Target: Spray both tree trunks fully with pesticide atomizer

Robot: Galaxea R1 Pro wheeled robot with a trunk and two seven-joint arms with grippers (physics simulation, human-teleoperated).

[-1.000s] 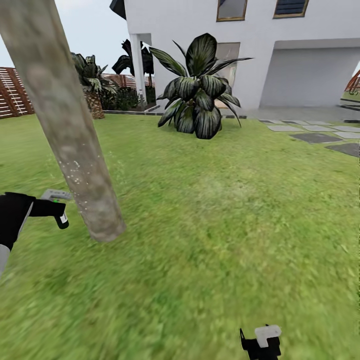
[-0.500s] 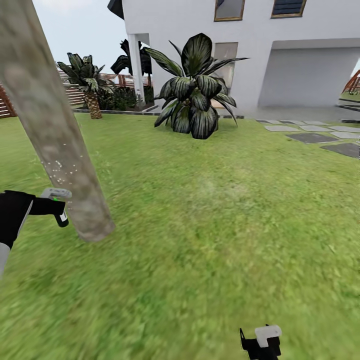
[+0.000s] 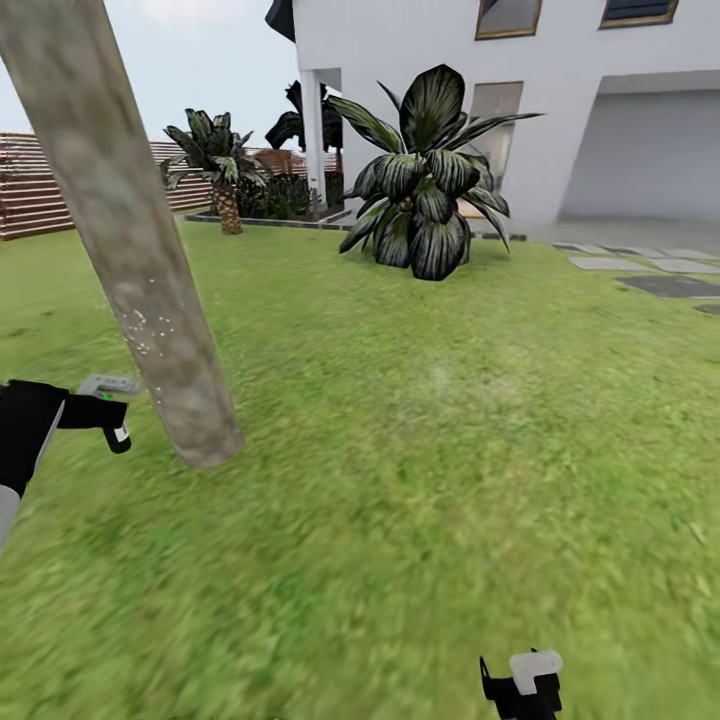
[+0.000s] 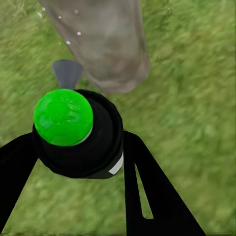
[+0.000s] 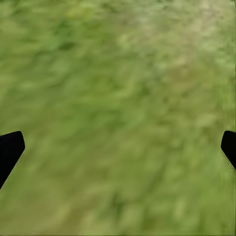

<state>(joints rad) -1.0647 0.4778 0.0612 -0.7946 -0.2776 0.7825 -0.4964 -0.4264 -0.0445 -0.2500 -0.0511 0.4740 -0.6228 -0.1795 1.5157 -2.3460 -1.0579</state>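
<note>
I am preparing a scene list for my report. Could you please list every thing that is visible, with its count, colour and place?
tree trunk: one, grey-brown with white specks, left on the grass
sprayer: one, black with green top, held close to the trunk's base
broad-leaf plant: one, dark green, before the house
palm: one, scaly brown trunk, far left by the fence
fence: one, brown slats, far left
house: one, white, background
stepping stones: several, grey, far right
grass: green, all the ground
left gripper: black, closed on the sprayer
right gripper: black, open above grass
</note>
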